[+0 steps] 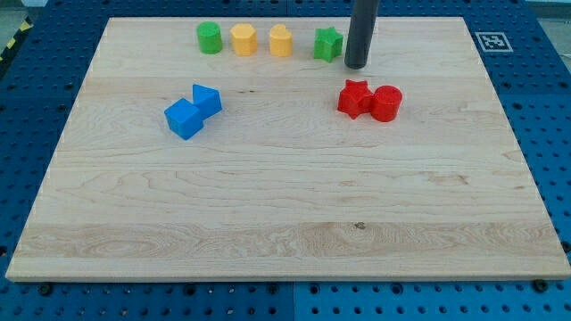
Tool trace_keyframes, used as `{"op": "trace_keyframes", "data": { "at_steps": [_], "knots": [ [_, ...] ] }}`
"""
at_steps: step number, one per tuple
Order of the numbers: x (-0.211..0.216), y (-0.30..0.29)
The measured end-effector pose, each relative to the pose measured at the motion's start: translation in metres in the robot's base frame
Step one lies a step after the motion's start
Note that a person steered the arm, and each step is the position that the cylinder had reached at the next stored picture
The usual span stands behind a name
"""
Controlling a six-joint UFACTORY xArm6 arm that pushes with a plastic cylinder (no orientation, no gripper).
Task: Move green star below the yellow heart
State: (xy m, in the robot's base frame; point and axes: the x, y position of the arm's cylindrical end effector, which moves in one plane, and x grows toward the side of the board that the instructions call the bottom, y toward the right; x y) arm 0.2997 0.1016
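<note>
Nearest the view's bottom, bare desk [285, 241] runs wide to its front edge. Further up, two blue blocks [193, 111] touch at left; a red star [354, 98] touches a red cylinder [387, 103] at right. Along the top edge sit a green cylinder [209, 38], two yellow blocks [260, 40], and the green star [327, 43], with my tip [356, 65] just beside its right. No gripper shows, only the rod.
</note>
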Motion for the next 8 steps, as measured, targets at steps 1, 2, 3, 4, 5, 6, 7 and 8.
{"op": "trace_keyframes", "data": {
  "at_steps": [1, 2, 3, 4, 5, 6, 7, 8],
  "knots": [
    [-0.024, 0.023],
    [-0.046, 0.056],
    [-0.057, 0.06],
    [-0.057, 0.026],
    [-0.057, -0.017],
    [-0.057, -0.033],
    [-0.057, -0.034],
    [-0.05, -0.034]
  ]
}}
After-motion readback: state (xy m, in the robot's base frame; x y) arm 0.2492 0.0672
